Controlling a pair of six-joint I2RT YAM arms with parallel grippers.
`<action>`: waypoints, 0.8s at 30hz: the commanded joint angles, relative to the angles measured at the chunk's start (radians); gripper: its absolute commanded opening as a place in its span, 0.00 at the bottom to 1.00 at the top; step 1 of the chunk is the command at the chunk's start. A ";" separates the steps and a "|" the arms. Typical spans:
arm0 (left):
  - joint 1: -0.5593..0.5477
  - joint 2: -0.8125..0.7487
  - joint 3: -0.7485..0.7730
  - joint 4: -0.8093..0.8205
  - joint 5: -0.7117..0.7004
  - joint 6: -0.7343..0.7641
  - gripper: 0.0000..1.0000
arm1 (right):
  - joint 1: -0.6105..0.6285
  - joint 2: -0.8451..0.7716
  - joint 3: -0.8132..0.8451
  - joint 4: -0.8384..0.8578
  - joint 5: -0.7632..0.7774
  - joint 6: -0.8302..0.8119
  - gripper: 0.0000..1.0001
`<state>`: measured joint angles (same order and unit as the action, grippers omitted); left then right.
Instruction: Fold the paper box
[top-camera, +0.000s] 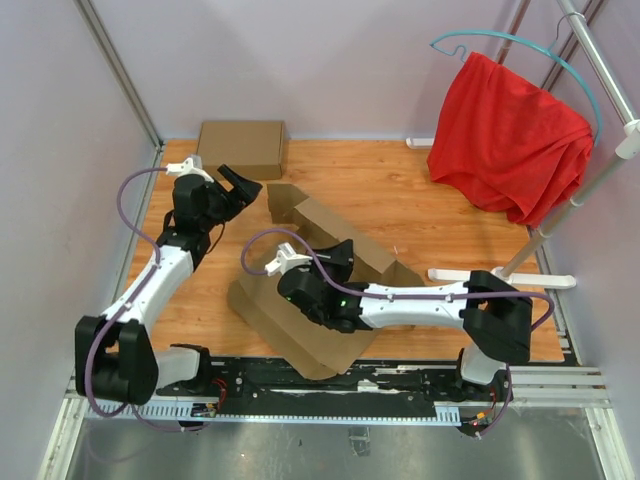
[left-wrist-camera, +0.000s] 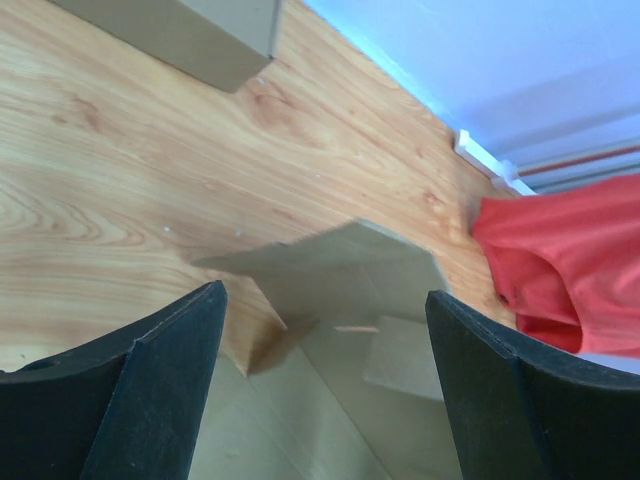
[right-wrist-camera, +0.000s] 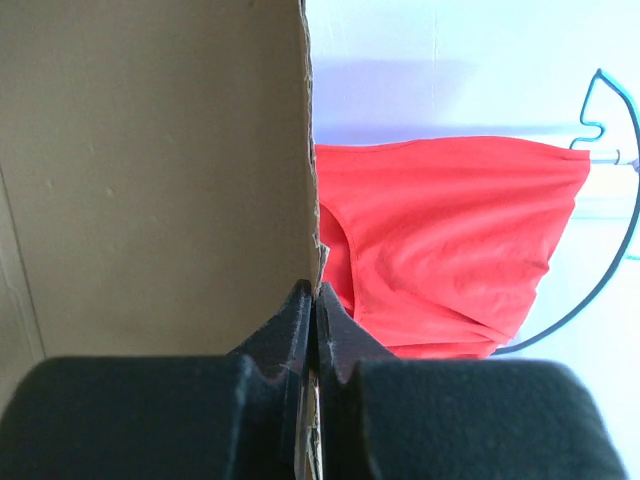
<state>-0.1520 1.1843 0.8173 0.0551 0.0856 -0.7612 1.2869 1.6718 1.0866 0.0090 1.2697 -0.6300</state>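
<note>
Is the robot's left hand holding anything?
No, the left gripper is spread wide open with nothing in it; the paper box lies beyond it, untouched.

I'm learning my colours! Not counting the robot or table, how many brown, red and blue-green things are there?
Brown: 2, the paper box and the flat box
Red: 1, the cloth
Blue-green: 1, the hanger
Total: 4

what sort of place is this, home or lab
Most likely a robot lab test booth: a left arm and right arm bolted to a rail, plain white panels walling in a wooden table, and a red cloth on a rack.
</note>
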 joint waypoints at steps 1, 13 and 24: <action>0.074 0.105 0.035 0.150 0.153 -0.019 0.86 | 0.010 -0.057 -0.038 0.001 0.013 0.018 0.01; 0.101 0.244 -0.080 0.616 0.453 0.002 0.76 | 0.003 -0.140 0.052 -0.365 -0.221 0.272 0.01; 0.101 0.144 -0.206 0.633 0.353 0.156 0.75 | -0.024 -0.200 0.081 -0.424 -0.323 0.322 0.01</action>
<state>-0.0540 1.3876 0.6380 0.6212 0.4789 -0.6933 1.2789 1.5166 1.1393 -0.3637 1.0115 -0.3630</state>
